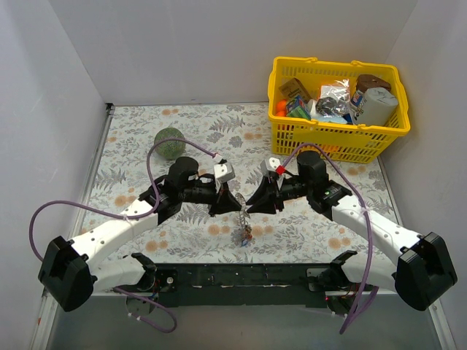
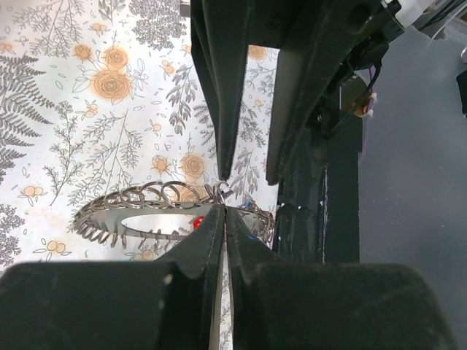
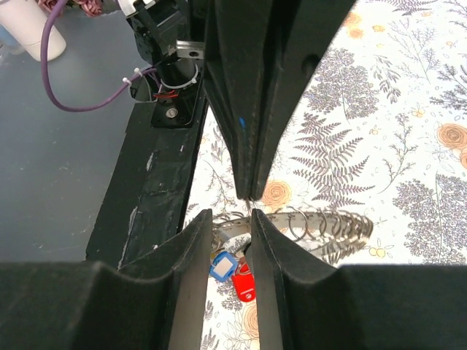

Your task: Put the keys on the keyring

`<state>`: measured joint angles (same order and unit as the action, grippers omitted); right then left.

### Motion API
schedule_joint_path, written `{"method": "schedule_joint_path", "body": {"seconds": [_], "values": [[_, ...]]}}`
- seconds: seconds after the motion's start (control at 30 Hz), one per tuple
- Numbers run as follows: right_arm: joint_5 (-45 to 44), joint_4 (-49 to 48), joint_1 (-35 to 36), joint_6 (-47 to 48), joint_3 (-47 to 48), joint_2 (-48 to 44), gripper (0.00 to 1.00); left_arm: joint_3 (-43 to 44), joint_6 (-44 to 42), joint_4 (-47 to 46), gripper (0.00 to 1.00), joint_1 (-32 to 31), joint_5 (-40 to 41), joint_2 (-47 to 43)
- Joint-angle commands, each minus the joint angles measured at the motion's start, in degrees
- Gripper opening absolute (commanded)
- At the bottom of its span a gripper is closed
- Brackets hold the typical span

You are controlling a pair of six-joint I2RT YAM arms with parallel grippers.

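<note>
The keyring (image 2: pixel 139 208) is a grey band strung with several small wire rings, held above the floral cloth between the two grippers. It also shows in the right wrist view (image 3: pixel 321 222). My left gripper (image 2: pixel 225 210) is shut on its edge, and shows in the top view (image 1: pixel 222 204). My right gripper (image 3: pixel 231 216) is only a little open, its fingers either side of the ring's near end, facing the left gripper (image 3: pixel 250 191). A blue key (image 3: pixel 222 266) and a red key (image 3: pixel 243 281) hang below the ring. The keys (image 1: pixel 245 235) dangle between the arms.
A green ball (image 1: pixel 170 142) lies at the back left of the cloth. A yellow basket (image 1: pixel 343 135) full of packets stands at the back right. The black base rail (image 1: pixel 241 277) runs along the near edge.
</note>
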<state>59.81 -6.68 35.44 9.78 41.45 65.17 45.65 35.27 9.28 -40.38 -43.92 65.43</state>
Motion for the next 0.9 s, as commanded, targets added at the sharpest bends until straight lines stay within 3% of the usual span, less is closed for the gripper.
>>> {"method": "schedule_joint_path", "body": {"seconds": [0.0, 0.43, 0.7, 0.87], "values": [[2.1, -6.4, -1.4, -3.0, -1.6, -1.8, 0.35, -2.6, 4.0, -9.0, 0.00, 0.0, 0.9, -5.2], [3.1, -19.8, -3.4, -12.3, -3.8, -5.4, 0.39, -18.4, 16.6, -42.4, 0.00, 0.0, 3.2, -12.1], [5.8, -24.0, -3.4, -15.7, -4.4, -3.5, 0.41, -21.3, 17.5, -51.1, 0.00, 0.0, 4.3, -12.3], [7.2, -33.7, -3.4, -21.8, -6.3, -2.1, 0.40, -21.6, 18.6, -55.1, 0.00, 0.0, 3.8, -11.3]]}}
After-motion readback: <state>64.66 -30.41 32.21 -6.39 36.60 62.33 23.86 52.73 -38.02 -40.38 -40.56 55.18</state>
